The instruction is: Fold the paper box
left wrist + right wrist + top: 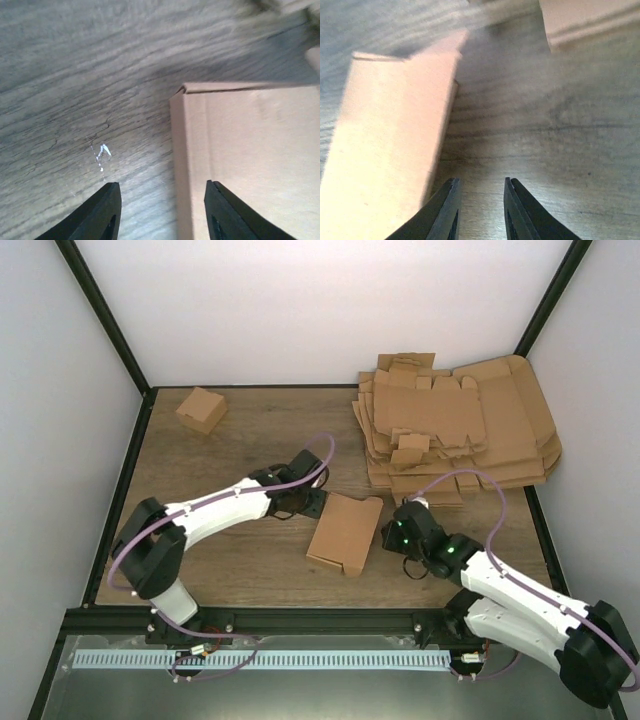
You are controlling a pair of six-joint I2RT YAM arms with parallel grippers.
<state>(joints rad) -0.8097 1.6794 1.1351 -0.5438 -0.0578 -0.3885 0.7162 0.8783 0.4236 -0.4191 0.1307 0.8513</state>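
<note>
Box position: the paper box (343,532) lies near the middle of the desk (230,565), a partly folded brown piece lying low between the two arms. The left jaws stand released at its far left corner; the left wrist view shows them parted with one long box edge running beneath the gap and nothing gripped. The right jaws stand released just beside the right side of the box, parted by a narrower gap, with only bare desk between them.

The step in hand appears to be a regrip between folds. To do it well:

1. Lower each pair of jaws onto a single panel edge, not a corner, so the crease turns along its scored line.
2. Close one side first and use the other to steady the box against sliding on the smooth wood.
3. Keep the fold slow; thin card is likely to buckle if pushed off the crease.

Edges and room: open desk lies to the near left and toward the far left, where the small folded box (201,409) sits well apart. The stack of flat blanks (455,425) crowds the far right, near the right arm; swing that arm toward the near edge rather than outward
</note>
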